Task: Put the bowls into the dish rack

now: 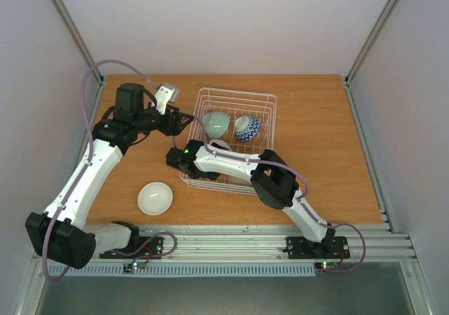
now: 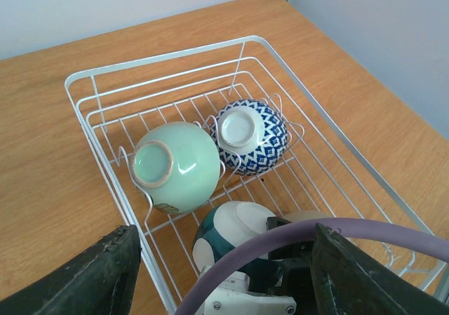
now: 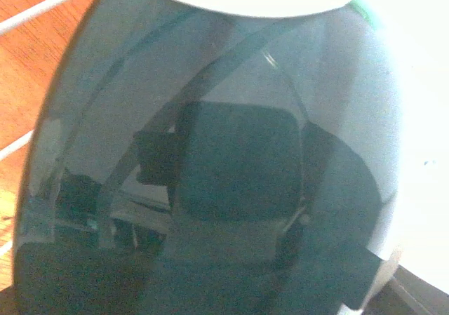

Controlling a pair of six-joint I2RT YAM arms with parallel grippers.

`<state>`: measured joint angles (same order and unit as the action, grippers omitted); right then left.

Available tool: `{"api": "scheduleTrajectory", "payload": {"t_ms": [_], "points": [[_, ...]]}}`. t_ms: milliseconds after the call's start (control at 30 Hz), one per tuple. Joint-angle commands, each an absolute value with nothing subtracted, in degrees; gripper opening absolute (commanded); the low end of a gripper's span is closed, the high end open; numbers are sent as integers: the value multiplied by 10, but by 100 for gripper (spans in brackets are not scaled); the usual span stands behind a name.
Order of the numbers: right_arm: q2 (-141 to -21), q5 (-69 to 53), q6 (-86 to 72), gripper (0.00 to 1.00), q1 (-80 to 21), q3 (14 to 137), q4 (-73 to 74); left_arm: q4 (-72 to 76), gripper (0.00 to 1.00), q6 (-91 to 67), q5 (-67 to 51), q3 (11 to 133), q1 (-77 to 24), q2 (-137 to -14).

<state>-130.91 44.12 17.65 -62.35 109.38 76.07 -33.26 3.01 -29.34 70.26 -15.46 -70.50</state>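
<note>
The white wire dish rack (image 1: 266, 104) stands mid-table and also shows in the left wrist view (image 2: 91, 97). A pale green bowl (image 1: 216, 124) and a blue patterned bowl (image 1: 247, 128) lean on its tines. A dark teal and white bowl (image 1: 219, 145) lies in the rack's front left part and fills the right wrist view (image 3: 210, 161). My right gripper (image 1: 205, 162) is right against it, with its fingers hidden. A white bowl (image 1: 155, 198) sits on the table left of the rack. My left gripper (image 1: 184, 122) hovers open and empty at the rack's left edge.
A purple cable (image 2: 280, 241) from the right arm crosses in front of the left wrist camera. The right forearm (image 1: 231, 162) lies across the rack's front edge. White walls enclose the table on the left, back and right.
</note>
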Motion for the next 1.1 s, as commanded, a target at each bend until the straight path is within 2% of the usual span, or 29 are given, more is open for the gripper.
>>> {"api": "scheduleTrajectory", "payload": {"t_ms": [0,200,233,267,333,367,1067], "points": [[-1304,463,176,56,-628,1113,765,-318,66,31,-302,696,-156,-699],[-1295,459,179,68,-630,1110,759,-316,66,31,-301,695,-156,-698],[-1292,456,181,75,-631,1109,756,-316,66,30,-300,695,-156,-697],[-1291,455,183,77,-631,1106,752,-316,66,31,-300,695,-156,-697],[-1286,449,186,91,-632,1102,746,-317,66,32,-299,695,-156,-697],[-1284,446,187,95,-633,1100,743,-317,66,32,-298,695,-156,-696],[-1188,296,223,99,-634,1052,661,-317,66,33,-301,693,-152,-694]]}}
